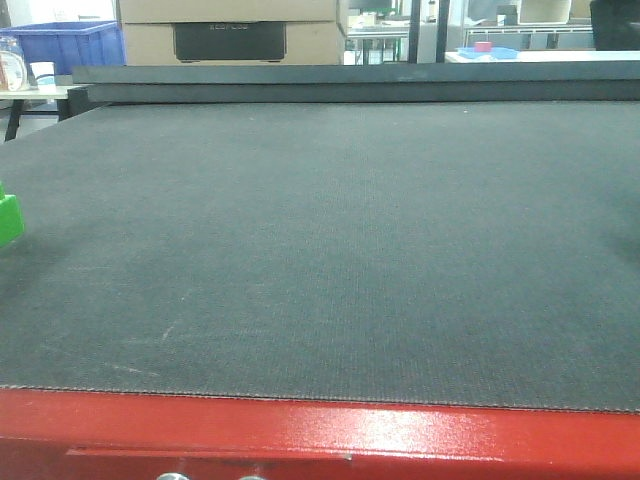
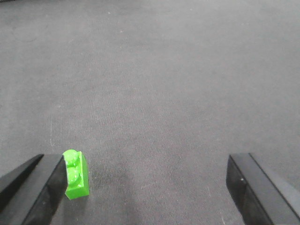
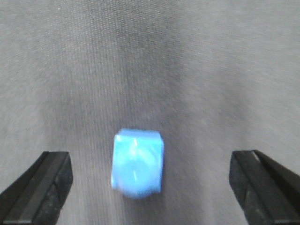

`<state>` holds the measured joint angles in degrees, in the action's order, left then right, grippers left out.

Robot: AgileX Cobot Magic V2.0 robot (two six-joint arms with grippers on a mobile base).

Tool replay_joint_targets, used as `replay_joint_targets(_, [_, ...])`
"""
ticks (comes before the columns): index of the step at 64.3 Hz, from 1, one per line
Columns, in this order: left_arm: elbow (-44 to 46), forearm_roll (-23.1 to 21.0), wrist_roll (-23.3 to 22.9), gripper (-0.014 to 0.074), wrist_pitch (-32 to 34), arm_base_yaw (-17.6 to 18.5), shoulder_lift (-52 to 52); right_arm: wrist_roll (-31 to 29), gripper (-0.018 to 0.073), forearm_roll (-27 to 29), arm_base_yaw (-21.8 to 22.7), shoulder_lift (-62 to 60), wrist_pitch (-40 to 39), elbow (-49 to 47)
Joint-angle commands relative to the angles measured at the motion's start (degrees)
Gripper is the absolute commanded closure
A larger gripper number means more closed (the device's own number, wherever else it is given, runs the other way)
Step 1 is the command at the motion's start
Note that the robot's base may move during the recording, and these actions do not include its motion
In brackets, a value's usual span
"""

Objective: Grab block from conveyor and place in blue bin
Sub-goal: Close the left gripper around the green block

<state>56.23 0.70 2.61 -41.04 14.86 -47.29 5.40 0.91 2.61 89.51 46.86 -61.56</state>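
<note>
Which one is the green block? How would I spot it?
Look at the wide dark grey conveyor belt with the red edge. At its far left side, in the front view, sits a small block. It is bright green with two round studs, unlike the blue block.

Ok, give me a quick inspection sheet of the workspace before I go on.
Surface: dark grey textured conveyor belt, glossy red frame edge; faint scuffs.
Job's things: small bright green plastic block on belt, beside one finger of left gripper; contact unclear.
Clutter: blurred small blue block on belt, between fingers of right gripper.
Grippers: both open, holding nothing.
Cables: nothing seen.
Surroundings: blue plastic bin, cardboard boxes behind.
</note>
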Motion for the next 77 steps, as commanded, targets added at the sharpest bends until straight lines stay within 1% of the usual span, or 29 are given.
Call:
replay_joint_targets(1, [0.6,-0.1,-0.3,-0.0004,0.0,0.3,0.1,-0.4,-0.001,0.7,0.1,2.3,-2.1,-0.3])
replay_joint_targets(11, [0.6,-0.2,-0.3,-0.0004,0.0,0.3,0.1,-0.4,-0.0005,2.0,0.1,5.2,-3.8,-0.3])
replay_joint_targets(14, [0.6,-0.2,-0.3,-0.0004,0.0,0.3,0.1,-0.4,0.0018,2.1,0.1,5.8,-3.9,-0.3])
replay_joint_targets(17, [0.6,-0.2,-0.3,-0.0004,0.0,0.3,0.1,-0.4,0.0068,2.1,0.1,6.1,-3.9,-0.3])
replay_joint_targets(21, [0.6,-0.2,-0.3,-0.0004,0.0,0.3,0.1,-0.4,0.0162,2.1,0.1,6.2,-3.3,-0.3])
replay_joint_targets(25, [0.6,-0.3,-0.3,-0.0004,0.0,0.3,0.1,-0.4,0.0302,2.1,0.1,6.2,-2.5,-0.3])
replay_joint_targets(26, [0.6,-0.3,-0.3,-0.0004,0.0,0.3,0.1,-0.5,0.0352,2.1,0.1,6.2,-2.0,-0.3])
replay_joint_targets(33, [1.3,-0.3,-0.3,-0.0004,-0.9,0.3,0.0,-1.4,0.0585,2.0,0.1,5.7,0.7,-0.3])
replay_joint_targets(37, [2.3,-0.3,-0.6,-0.0003,-1.9,0.1,-0.6,-2.2,0.0673,2.0,0.1,4.9,1.3,-0.3])
replay_joint_targets(40, [3.4,-0.3,-1.9,-0.0001,-3.0,-0.7,-1.4,-2.6,0.0727,2.0,0.1,3.6,1.6,-0.3])
replay_joint_targets(42, [4.3,-0.3,-2.6,0.0001,-3.9,-1.2,-2.2,-2.7,0.0722,2.2,0.0,2.7,1.7,-0.3])
replay_joint_targets(47, [6.6,-0.3,-2.6,0.0008,-6.3,-3.1,-4.2,-3.2,0.072,3.3,-0.2,-0.8,1.7,-0.2])
replay_joint_targets(52, [9.4,-0.3,-2.6,0.0008,-9.2,-5.7,-7.1,-4.2,0.072,3.6,-1.4,-4.5,1.7,-0.2])
replay_joint_targets(57, [12.1,-0.3,-2.6,0.0008,-11.4,-8.8,-11.1,-4.3,0.072,3.6,-3.9,-8.4,1.4,-0.2])
replay_joint_targets(65, [16.2,-0.3,-2.6,0.0008,-13.3,-12.9,-17.8,-4.3,0.072,3.6,-9.4,-13.3,1.4,0.0])
replay_joint_targets(68, [18.0,-0.3,-1.2,0.0008,-14.0,-13.9,-20.3,-4.3,0.072,3.6,-11.4,-14.9,1.3,0.4])
replay_joint_targets(75, [21.4,-0.2,3.8,0.0008,-15.5,-14.6,-26.9,-4.3,0.072,3.7,-15.8,-17.6,1.3,1.2])
replay_joint_targets(77, [22.2,-0.2,4.1,0.0008,-15.8,-14.6,-29.1,-4.3,0.072,3.7,-16.8,-18.1,1.3,1.6])
